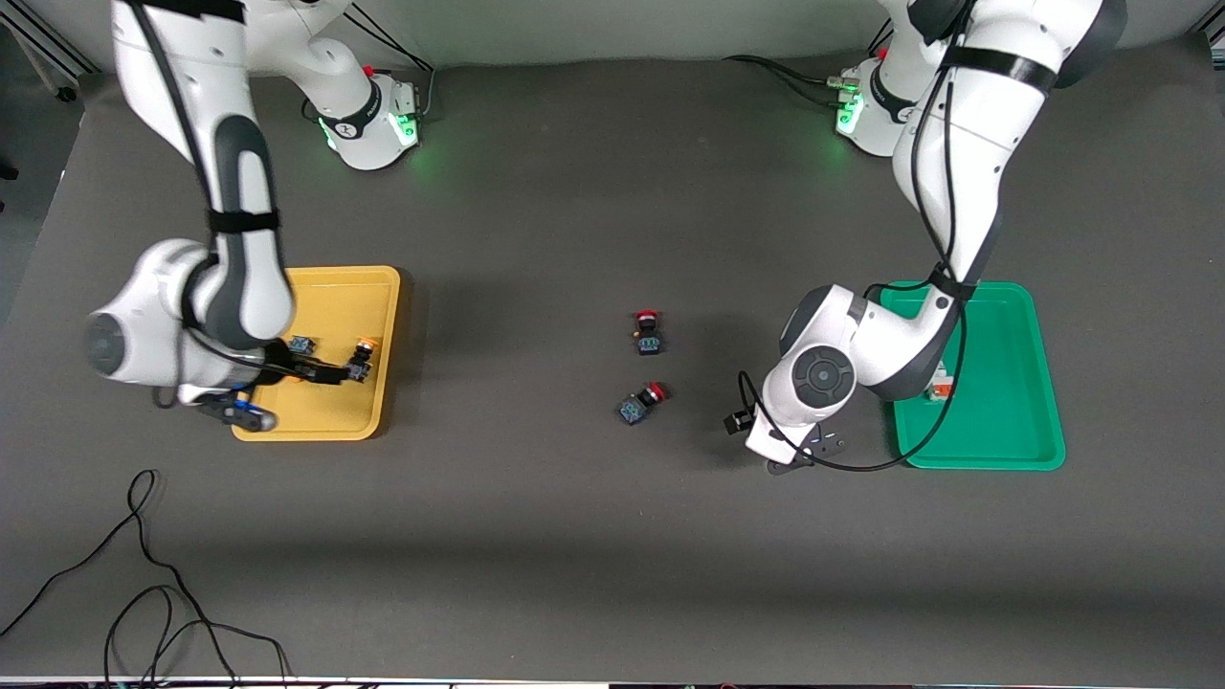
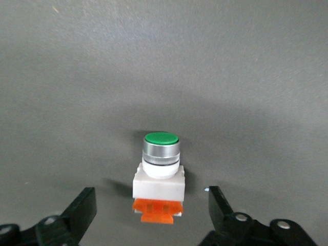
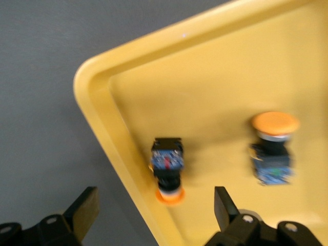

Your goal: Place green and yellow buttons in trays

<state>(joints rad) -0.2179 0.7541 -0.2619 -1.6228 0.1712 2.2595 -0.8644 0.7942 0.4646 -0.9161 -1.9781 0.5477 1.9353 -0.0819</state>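
The yellow tray holds two black-bodied buttons with orange-yellow caps. They also show in the right wrist view, inside the tray's corner. My right gripper is open and empty over the tray's rim, close to one button. My left gripper is open over the mat beside the green tray. A white-bodied button with a green cap and orange block stands on the mat between its fingers, untouched. Another white-bodied button lies in the green tray, partly hidden by the left arm.
Two black-bodied buttons with red caps lie on the grey mat mid-table, between the trays. Loose black cables lie near the front edge toward the right arm's end.
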